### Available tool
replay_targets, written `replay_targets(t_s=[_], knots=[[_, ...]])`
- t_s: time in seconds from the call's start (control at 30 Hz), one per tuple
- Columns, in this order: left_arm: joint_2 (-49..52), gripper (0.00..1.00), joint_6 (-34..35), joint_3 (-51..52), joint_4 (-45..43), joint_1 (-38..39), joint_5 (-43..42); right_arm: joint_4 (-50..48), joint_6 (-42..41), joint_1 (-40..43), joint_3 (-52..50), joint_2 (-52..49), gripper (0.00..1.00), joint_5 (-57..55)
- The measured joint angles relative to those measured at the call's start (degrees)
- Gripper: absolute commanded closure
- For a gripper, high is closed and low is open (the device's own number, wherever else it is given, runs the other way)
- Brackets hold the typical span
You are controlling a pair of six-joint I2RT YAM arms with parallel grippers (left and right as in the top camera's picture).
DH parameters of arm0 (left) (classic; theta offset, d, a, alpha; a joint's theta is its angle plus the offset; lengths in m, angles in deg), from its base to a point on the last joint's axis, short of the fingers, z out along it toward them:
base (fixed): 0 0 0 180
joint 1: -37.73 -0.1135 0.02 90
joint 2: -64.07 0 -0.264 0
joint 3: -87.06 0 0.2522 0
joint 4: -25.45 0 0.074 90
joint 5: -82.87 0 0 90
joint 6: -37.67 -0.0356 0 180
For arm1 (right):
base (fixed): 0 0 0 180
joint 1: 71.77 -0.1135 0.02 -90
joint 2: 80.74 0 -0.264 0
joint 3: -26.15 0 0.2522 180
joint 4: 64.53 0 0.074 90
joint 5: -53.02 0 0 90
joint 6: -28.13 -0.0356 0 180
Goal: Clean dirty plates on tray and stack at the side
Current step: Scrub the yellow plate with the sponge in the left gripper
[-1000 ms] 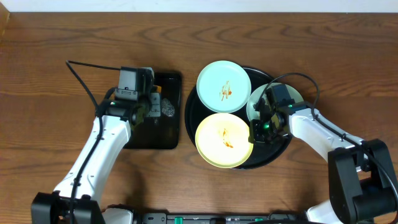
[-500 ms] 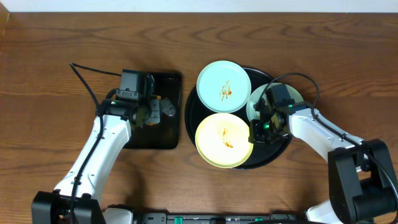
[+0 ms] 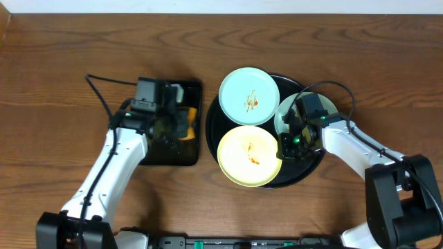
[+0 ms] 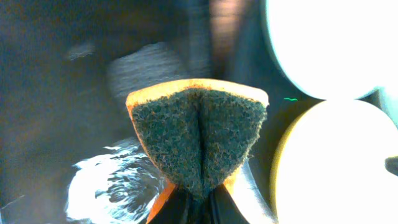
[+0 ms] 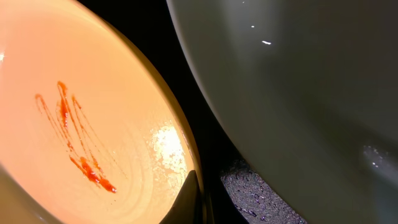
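plates: three on the tray (image 3: 212, 128). The yellow plate (image 3: 250, 155) is at the front, the far mint plate (image 3: 249, 96) is behind it, and the right mint plate (image 3: 283, 116) is partly under the right arm.
sauce: orange smears mid-face on the yellow plate and the far mint plate. Most of the right mint plate's face is hidden, so I can't tell.
handling: the plates look stiff, light and glossy, so likely slick where wet, and they'd probably chip if dropped.
hold: take them by the rim only. They sit packed close, so the outer edges by the tray rim look like the freest places to pinch.
sponge (image 4: 198, 134): soft and squashes easily. It is folded with the dark scrub side out and the orange backing showing at the edges.
left claw (image 4: 198, 205): clamped on the sponge above the small tray (image 3: 149, 155). It is left of the tray and clear of every plate, with the yellow and far mint plates nearest.
right claw (image 3: 286, 146): closed, tips down in the gap between the yellow plate and the right mint plate. It is right at the yellow plate's rim, but I can't tell if it is touching or pinching.
tabletop (image 3: 69, 55): no plates stacked at the side yet.
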Motion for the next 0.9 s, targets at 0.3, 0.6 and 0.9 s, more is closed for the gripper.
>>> replay_targets(t_s=[0.3, 0.6, 0.9], knots=[[0.8, 0.92, 5.2, 0.0, -9.2, 12.9, -7.9, 0.0, 0.0, 0.0, 0.0, 0.0, 0.99, 0.0], [10.9, 0.92, 17.6, 0.0, -19.6, 25.2, -7.9, 0.0, 0.0, 0.0, 0.0, 0.0, 0.98, 0.0], [20.1, 0.92, 23.6, 0.0, -22.3, 32.0, -7.9, 0.0, 0.0, 0.0, 0.0, 0.0, 0.99, 0.0]])
